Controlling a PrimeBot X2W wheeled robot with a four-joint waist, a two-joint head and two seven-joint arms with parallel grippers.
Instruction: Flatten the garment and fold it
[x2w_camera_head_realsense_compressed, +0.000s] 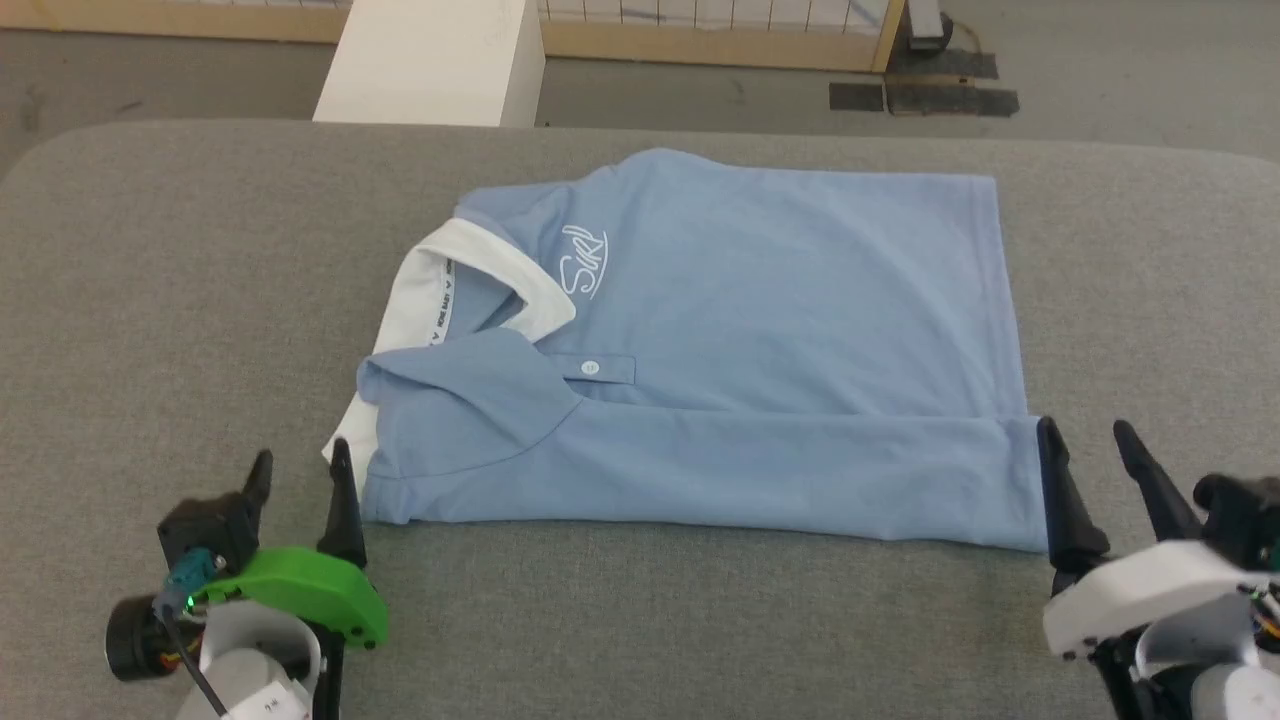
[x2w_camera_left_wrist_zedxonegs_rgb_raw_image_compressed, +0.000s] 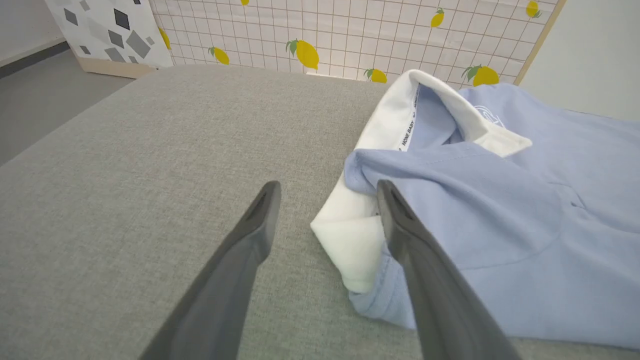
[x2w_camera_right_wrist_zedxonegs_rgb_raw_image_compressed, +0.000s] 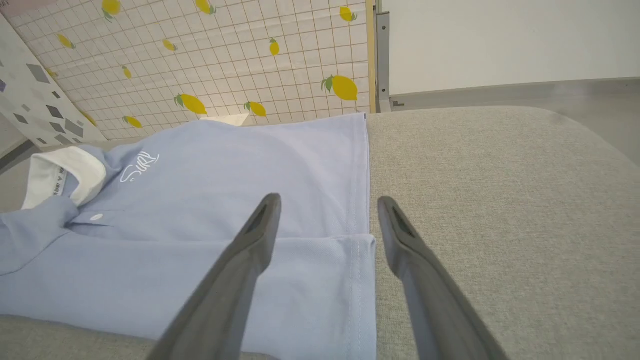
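The garment (x2w_camera_head_realsense_compressed: 760, 340), a light blue polo shirt with white collar and white script lettering, lies on the grey padded table (x2w_camera_head_realsense_compressed: 150, 300), its near long side folded over toward the middle. My left gripper (x2w_camera_head_realsense_compressed: 300, 465) stands open at the shirt's near left corner by the collar, nothing between its fingers. In the left wrist view the garment (x2w_camera_left_wrist_zedxonegs_rgb_raw_image_compressed: 500, 200) lies right of my gripper (x2w_camera_left_wrist_zedxonegs_rgb_raw_image_compressed: 327, 192), one finger over the white collar edge. My right gripper (x2w_camera_head_realsense_compressed: 1090, 435) is open at the near right corner. In the right wrist view it (x2w_camera_right_wrist_zedxonegs_rgb_raw_image_compressed: 327, 205) straddles the hem of the garment (x2w_camera_right_wrist_zedxonegs_rgb_raw_image_compressed: 240, 185).
A white block (x2w_camera_head_realsense_compressed: 435, 60) stands beyond the table's far edge at the left. Behind it runs a lemon-patterned tiled panel (x2w_camera_left_wrist_zedxonegs_rgb_raw_image_compressed: 350, 35) with a wooden frame. Dark mats (x2w_camera_head_realsense_compressed: 920, 95) lie on the grey floor at the far right. Bare table surrounds the shirt on all sides.
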